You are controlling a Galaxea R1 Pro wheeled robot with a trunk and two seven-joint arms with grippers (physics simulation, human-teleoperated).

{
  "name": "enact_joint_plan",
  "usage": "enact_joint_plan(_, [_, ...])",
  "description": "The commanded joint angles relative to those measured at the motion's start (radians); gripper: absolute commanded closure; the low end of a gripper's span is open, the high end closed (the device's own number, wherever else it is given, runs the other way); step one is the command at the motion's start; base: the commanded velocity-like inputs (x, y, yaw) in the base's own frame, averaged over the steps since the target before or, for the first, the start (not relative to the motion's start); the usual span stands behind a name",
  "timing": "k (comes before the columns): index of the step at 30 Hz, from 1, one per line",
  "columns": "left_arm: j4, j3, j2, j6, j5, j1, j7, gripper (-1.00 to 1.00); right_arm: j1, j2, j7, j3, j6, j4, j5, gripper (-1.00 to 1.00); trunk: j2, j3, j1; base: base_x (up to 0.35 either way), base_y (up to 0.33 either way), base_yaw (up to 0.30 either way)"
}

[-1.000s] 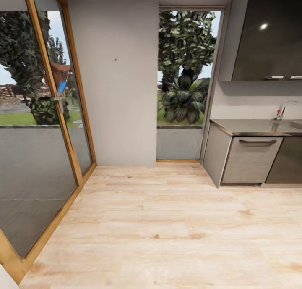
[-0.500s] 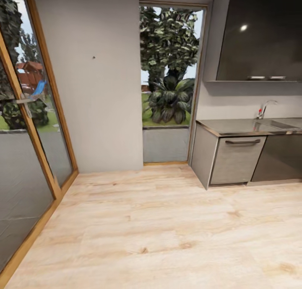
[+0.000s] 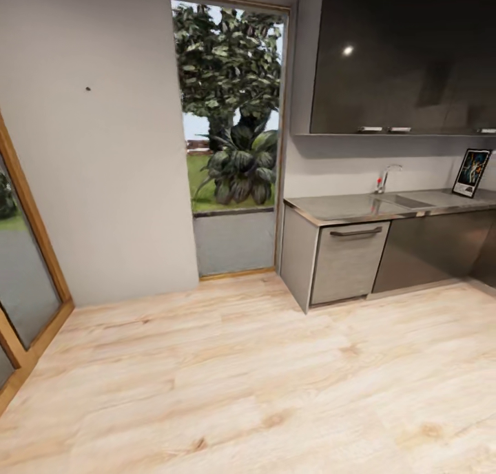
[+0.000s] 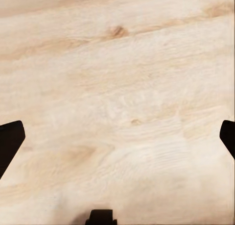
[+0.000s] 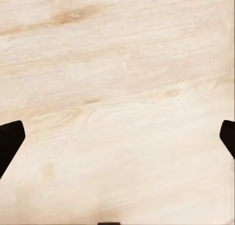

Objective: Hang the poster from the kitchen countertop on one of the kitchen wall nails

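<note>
Currently the poster (image 3: 472,173) is seen propped upright at the far right of the kitchen countertop (image 3: 344,207), beyond the sink (image 3: 406,200). A wall nail (image 3: 87,88) is noted on the grey wall. Both grippers, left (image 4: 117,137) and right (image 5: 117,137), are spread wide, empty, over floor (image 3: 241,377). The base should be squared to the counter before reaching.

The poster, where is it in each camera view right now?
Head view: the poster stands at the far right, on the kitchen countertop against the wall.
Left wrist view: not in it.
Right wrist view: not in it.
Shared landmark: the light wooden floor.
</note>
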Motion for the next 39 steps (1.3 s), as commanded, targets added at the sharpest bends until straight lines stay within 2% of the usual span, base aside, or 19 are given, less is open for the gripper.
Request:
enact_joint_plan(1, [-0.001, 0.001, 0.000, -0.001, -0.001, 0.001, 0.000, -1.00, -0.001, 0.000, 0.000, 0.000, -0.003, 0.001, -0.001, -1.00, 0.000, 0.000, 0.001, 0.299, -0.151, -0.300])
enact_joint_plan(16, [-0.001, 0.001, 0.000, -0.001, -0.001, 0.001, 0.000, -1.00, -0.001, 0.000, -0.002, 0.000, -0.003, 0.001, 0.002, -1.00, 0.000, 0.005, 0.001, 0.273, -0.215, -0.263])
enact_joint_plan(39, [-0.001, 0.001, 0.000, -0.001, -0.001, 0.001, 0.000, -1.00, 0.000, 0.003, 0.000, 0.004, -0.002, 0.004, 0.004, -1.00, 0.000, 0.005, 0.001, 0.249, -0.253, -0.012])
